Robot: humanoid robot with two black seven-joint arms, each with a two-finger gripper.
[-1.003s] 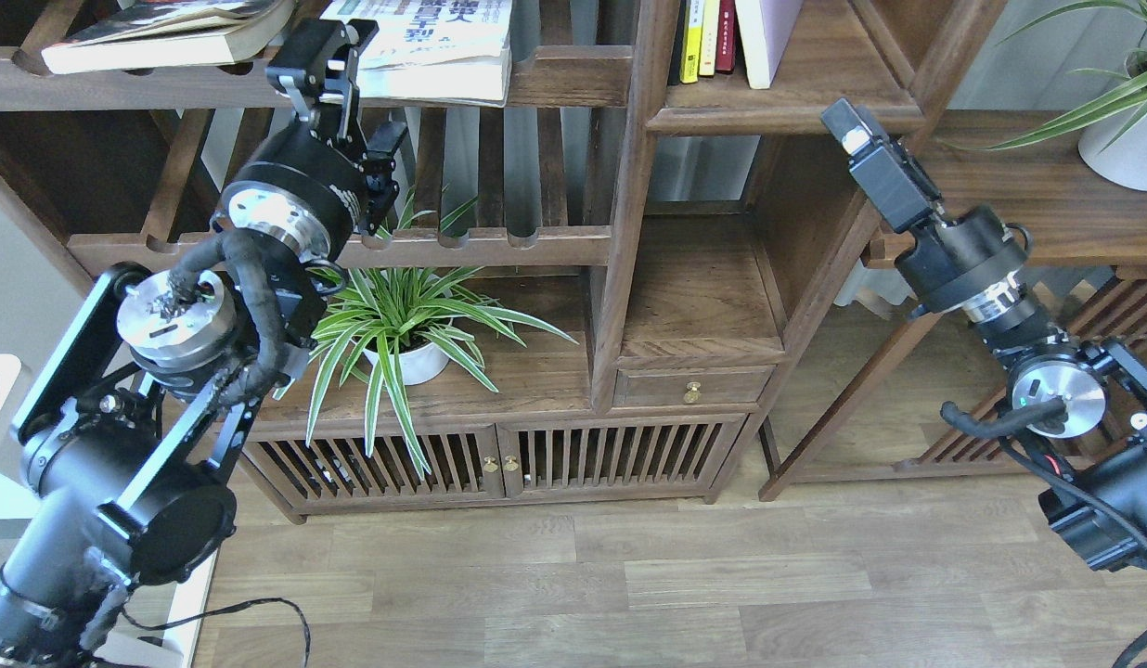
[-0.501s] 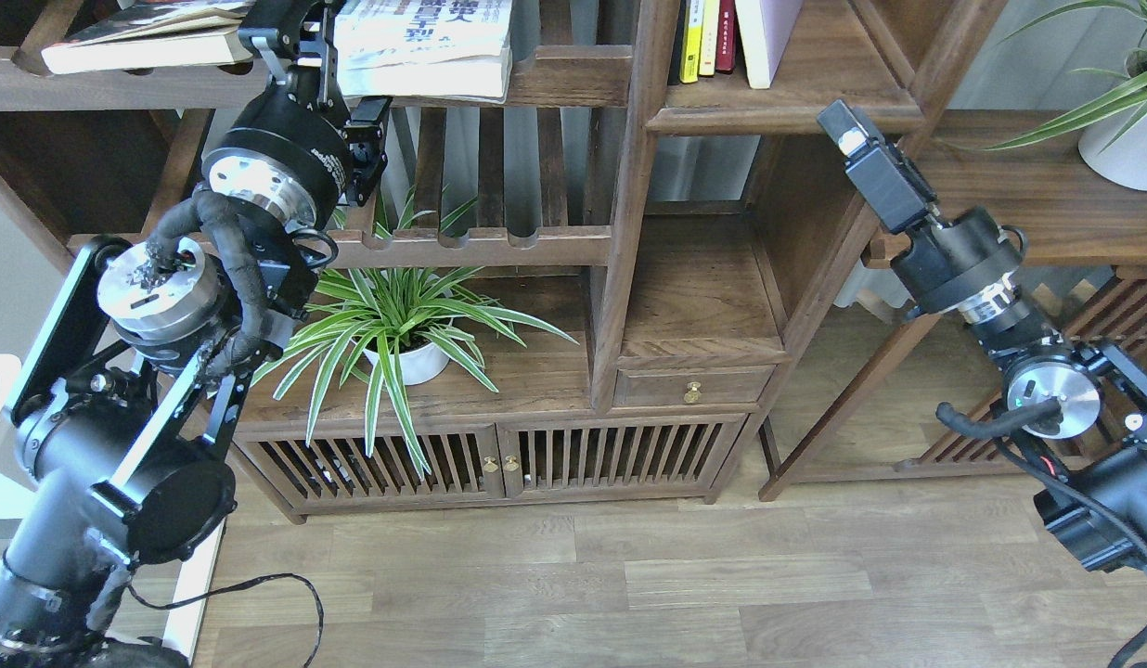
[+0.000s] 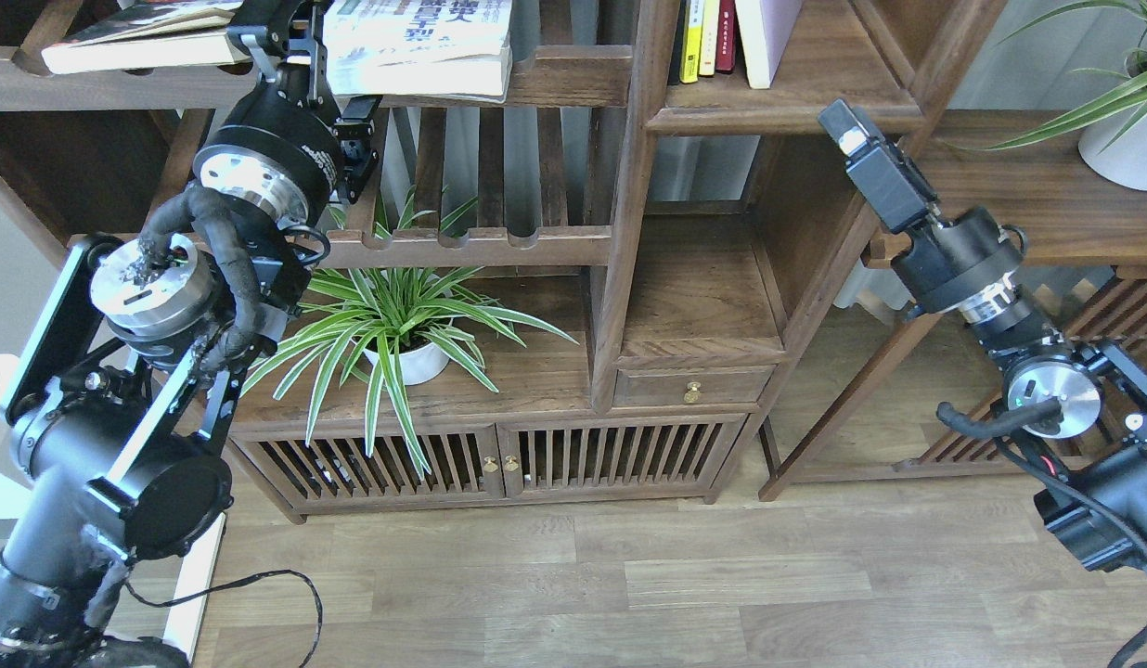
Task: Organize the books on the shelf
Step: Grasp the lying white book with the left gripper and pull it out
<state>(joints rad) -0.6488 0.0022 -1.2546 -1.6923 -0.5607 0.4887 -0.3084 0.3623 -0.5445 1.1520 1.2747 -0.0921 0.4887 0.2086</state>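
at the rack's front, left pincer [image 3: 281, 23] seemingly gripping white book [image 3: 425, 42]

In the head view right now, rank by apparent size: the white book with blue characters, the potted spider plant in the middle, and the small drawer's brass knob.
1. Potted spider plant, largest.
2. White book with blue characters, partly cropped at the top edge.
3. Brass knob, smallest.

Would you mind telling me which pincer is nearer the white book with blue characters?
Left. The left pincer sits at the book's left edge; the right pincer hangs far to its right.
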